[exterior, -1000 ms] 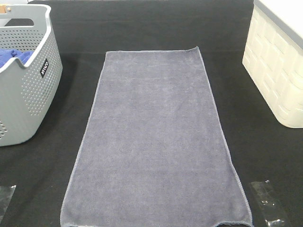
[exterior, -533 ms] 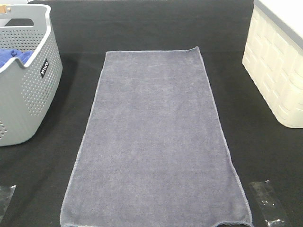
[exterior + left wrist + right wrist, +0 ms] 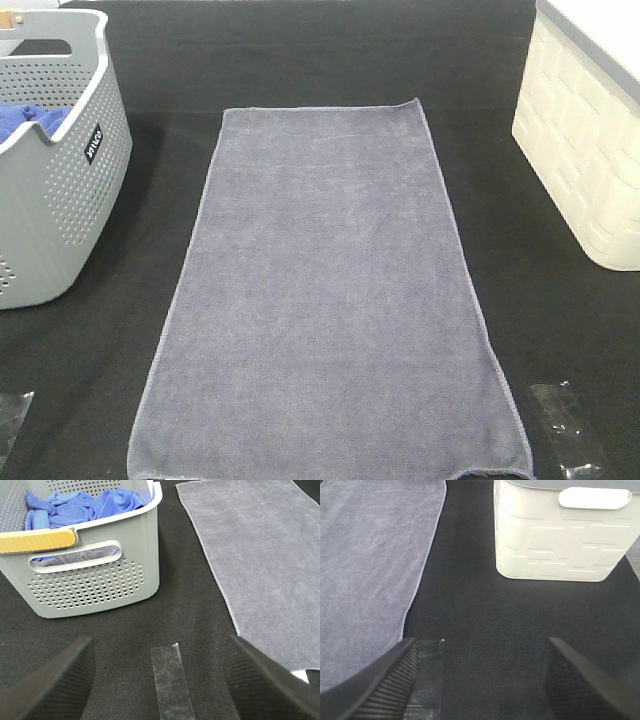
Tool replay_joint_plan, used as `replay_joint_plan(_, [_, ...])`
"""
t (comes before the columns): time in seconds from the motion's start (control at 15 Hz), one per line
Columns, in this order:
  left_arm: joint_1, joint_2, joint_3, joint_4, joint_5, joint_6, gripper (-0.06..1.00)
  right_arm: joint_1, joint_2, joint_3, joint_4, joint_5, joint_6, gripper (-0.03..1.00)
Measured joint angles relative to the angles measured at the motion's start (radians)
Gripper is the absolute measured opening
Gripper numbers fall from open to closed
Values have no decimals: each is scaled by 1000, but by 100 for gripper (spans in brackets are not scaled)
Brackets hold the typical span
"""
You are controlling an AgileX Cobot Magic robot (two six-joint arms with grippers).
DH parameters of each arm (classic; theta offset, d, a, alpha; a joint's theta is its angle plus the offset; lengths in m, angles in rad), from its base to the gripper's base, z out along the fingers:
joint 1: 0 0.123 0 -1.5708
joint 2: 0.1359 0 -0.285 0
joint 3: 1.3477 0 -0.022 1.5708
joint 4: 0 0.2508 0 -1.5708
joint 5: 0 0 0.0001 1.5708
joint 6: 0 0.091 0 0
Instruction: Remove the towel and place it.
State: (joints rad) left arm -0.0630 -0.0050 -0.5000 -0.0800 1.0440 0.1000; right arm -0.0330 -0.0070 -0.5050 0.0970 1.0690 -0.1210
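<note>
The greyish-lavender towel (image 3: 330, 300) lies spread flat and lengthwise down the middle of the black table, also seen as the towel (image 3: 260, 565) and the towel (image 3: 370, 565) in the wrist views. Neither arm shows in the exterior high view. My left gripper (image 3: 160, 685) hovers open over bare black cloth between the grey basket and the towel's edge, holding nothing. My right gripper (image 3: 482, 680) is open too, over black cloth between the towel and the cream bin, with nothing between its fingers.
A grey perforated basket (image 3: 60, 200) with a bright blue cloth (image 3: 80, 505) inside stands at the left. A cream-white bin (image 3: 585, 140) stands at the right. Clear tape strips (image 3: 171, 680) (image 3: 562, 430) mark the black cloth near the front corners.
</note>
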Motion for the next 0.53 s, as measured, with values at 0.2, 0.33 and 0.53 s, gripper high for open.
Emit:
replay_joint_plan(0.2, [0,0,0,0,0,0,69,0,0,0,0,0,0,67])
replay_joint_plan(0.33, [0,0,0,0,0,0,69,0,0,0,0,0,0,67])
replay_joint_plan(0.53, [0,0,0,0,0,0,69,0,0,0,0,0,0,67])
